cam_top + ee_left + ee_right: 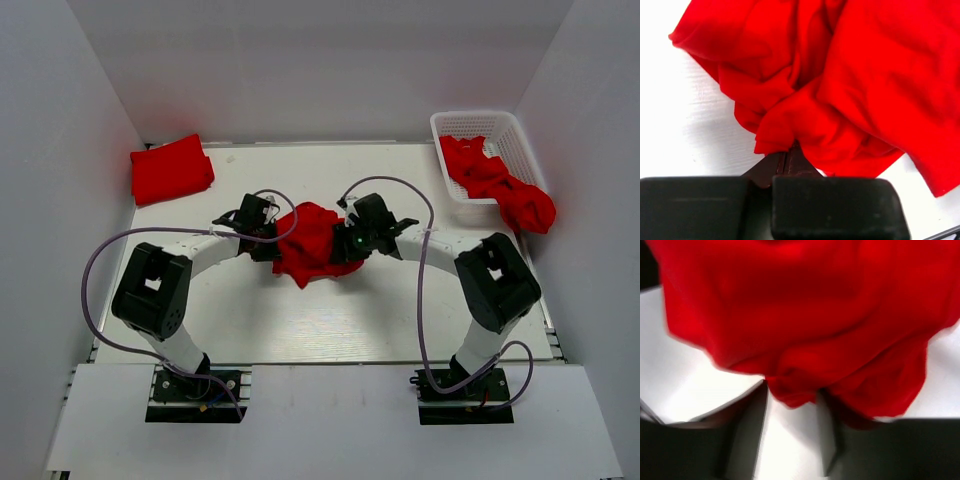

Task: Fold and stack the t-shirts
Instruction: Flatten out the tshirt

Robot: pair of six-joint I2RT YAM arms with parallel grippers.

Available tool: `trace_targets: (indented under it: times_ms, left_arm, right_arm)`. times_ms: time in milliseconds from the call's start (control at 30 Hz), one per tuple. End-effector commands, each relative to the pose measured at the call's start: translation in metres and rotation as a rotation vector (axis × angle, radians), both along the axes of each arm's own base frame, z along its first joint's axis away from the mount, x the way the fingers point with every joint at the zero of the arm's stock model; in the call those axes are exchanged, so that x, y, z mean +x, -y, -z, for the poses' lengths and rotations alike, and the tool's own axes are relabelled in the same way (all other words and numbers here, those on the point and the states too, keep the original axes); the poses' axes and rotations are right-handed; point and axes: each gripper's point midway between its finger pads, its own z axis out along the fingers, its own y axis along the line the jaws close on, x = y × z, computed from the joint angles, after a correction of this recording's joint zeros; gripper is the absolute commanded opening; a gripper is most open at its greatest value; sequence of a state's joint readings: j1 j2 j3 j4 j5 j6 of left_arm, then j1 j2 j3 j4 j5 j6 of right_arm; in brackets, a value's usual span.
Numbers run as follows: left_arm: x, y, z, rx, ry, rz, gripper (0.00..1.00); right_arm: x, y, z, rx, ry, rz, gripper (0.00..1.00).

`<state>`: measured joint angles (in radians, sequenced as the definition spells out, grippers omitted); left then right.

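Note:
A crumpled red t-shirt (312, 243) lies bunched at the table's middle between my two grippers. My left gripper (268, 240) is at its left edge, shut on a fold of the cloth (790, 145). My right gripper (347, 243) is at its right edge, open, with a lobe of the shirt (795, 390) hanging between its fingers. A folded red t-shirt (171, 168) lies at the far left corner. More red t-shirts (497, 180) fill the white lattice basket (455, 124) at the far right and spill over its near rim.
White walls close in the table on the left, back and right. Purple cables (100, 260) loop beside both arms. The table's near edge (320, 364) runs between the arm bases.

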<state>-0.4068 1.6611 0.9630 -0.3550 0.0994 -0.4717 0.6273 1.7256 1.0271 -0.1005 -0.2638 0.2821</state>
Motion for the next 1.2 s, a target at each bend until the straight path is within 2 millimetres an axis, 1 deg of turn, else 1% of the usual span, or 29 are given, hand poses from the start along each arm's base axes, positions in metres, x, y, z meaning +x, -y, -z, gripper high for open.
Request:
trace_targets:
  times_ms: [0,33,67,100,133,167,200,267,300,367,433,500,533,567,600,633,667,700,767,800,833,867,900,967,1000,1033,1100,1133,1167]
  left_arm:
    - [0.016,0.010,-0.030,-0.050,0.090,0.029,0.00]
    - [0.016,0.010,-0.034,-0.054,0.100,0.029,0.00]
    - [0.017,0.010,-0.045,-0.060,0.130,0.038,0.00]
    - [0.015,0.008,-0.047,-0.056,0.139,0.032,0.00]
    - [0.014,0.007,-0.058,-0.070,0.174,0.032,0.00]
    - [0.014,0.007,-0.058,-0.070,0.175,0.032,0.00]
    - [0.015,0.002,-0.069,-0.059,0.215,0.011,0.00]
    - [0.016,-0.004,-0.083,-0.047,0.258,0.002,0.00]
    - [0.019,-0.010,-0.090,-0.028,0.288,-0.023,0.00]
    - [0.015,-0.019,-0.106,-0.010,0.323,-0.050,0.00]
    - [0.019,-0.030,-0.124,0.025,0.365,-0.096,0.00]
    - [0.022,-0.044,-0.141,0.068,0.409,-0.151,0.00]
    - [0.025,-0.047,-0.156,0.076,0.439,-0.173,0.00]
    - [0.024,-0.054,-0.162,0.098,0.442,-0.192,0.00]
    - [0.029,-0.063,-0.182,0.122,0.490,-0.240,0.00]
    - [0.031,-0.068,-0.189,0.138,0.504,-0.262,0.00]
    - [0.030,-0.074,-0.198,0.157,0.516,-0.286,0.00]
    - [0.034,-0.081,-0.215,0.181,0.556,-0.318,0.00]
    - [0.038,-0.087,-0.244,0.179,0.620,-0.353,0.00]
    - [0.037,-0.091,-0.257,0.195,0.653,-0.349,0.00]
    - [0.038,-0.091,-0.264,0.194,0.668,-0.346,0.00]
    - [0.038,-0.093,-0.280,0.176,0.706,-0.364,0.00]
    - [0.036,-0.095,-0.301,0.161,0.759,-0.364,0.00]
    - [0.034,-0.100,-0.323,0.168,0.821,-0.366,0.00]
    - [0.029,-0.104,-0.345,0.148,0.880,-0.384,0.00]
    - [0.027,-0.106,-0.356,0.156,0.912,-0.375,0.00]
    - [0.023,-0.097,-0.386,0.099,0.997,-0.327,0.00]
    - [0.020,-0.095,-0.399,0.081,1.034,-0.302,0.00]
    - [0.016,-0.089,-0.418,0.060,1.080,-0.254,0.00]
  right_arm:
    - [0.023,-0.016,-0.017,0.037,0.049,0.037,0.30]
    - [0.023,-0.015,-0.020,0.039,0.058,0.042,0.17]
    - [0.024,-0.015,-0.026,0.046,0.073,0.048,0.00]
    - [0.029,-0.007,-0.024,0.018,0.093,0.084,0.00]
    - [0.029,-0.004,-0.037,0.027,0.129,0.094,0.00]
    - [0.034,0.002,-0.039,0.007,0.153,0.121,0.00]
    - [0.032,0.007,-0.039,-0.004,0.162,0.134,0.00]
    - [0.042,0.020,-0.061,-0.021,0.243,0.194,0.00]
    - [0.046,0.027,-0.065,-0.037,0.272,0.220,0.00]
    - [0.056,0.048,-0.087,-0.087,0.379,0.283,0.00]
    - [0.063,0.063,-0.104,-0.121,0.436,0.349,0.00]
    - [0.073,0.088,-0.127,-0.181,0.509,0.440,0.00]
    - [0.076,0.095,-0.134,-0.195,0.529,0.468,0.00]
    - [0.080,0.105,-0.145,-0.212,0.560,0.515,0.00]
    - [0.081,0.119,-0.163,-0.233,0.610,0.557,0.00]
    - [0.085,0.130,-0.170,-0.247,0.627,0.592,0.00]
    - [0.085,0.136,-0.185,-0.246,0.663,0.610,0.00]
    - [0.086,0.149,-0.198,-0.266,0.697,0.657,0.00]
    - [0.088,0.168,-0.228,-0.271,0.758,0.721,0.00]
    - [0.087,0.175,-0.253,-0.243,0.799,0.753,0.00]
    - [0.084,0.181,-0.263,-0.248,0.822,0.759,0.00]
    - [0.083,0.187,-0.272,-0.244,0.839,0.778,0.00]
    - [0.082,0.190,-0.293,-0.217,0.872,0.801,0.00]
    - [0.075,0.204,-0.316,-0.217,0.918,0.833,0.00]
    - [0.074,0.206,-0.335,-0.196,0.959,0.840,0.00]
    - [0.070,0.209,-0.345,-0.178,0.979,0.843,0.00]
    - [0.063,0.211,-0.370,-0.155,1.032,0.825,0.00]
    - [0.061,0.204,-0.385,-0.121,1.063,0.779,0.00]
    - [0.054,0.206,-0.411,-0.080,1.107,0.778,0.00]
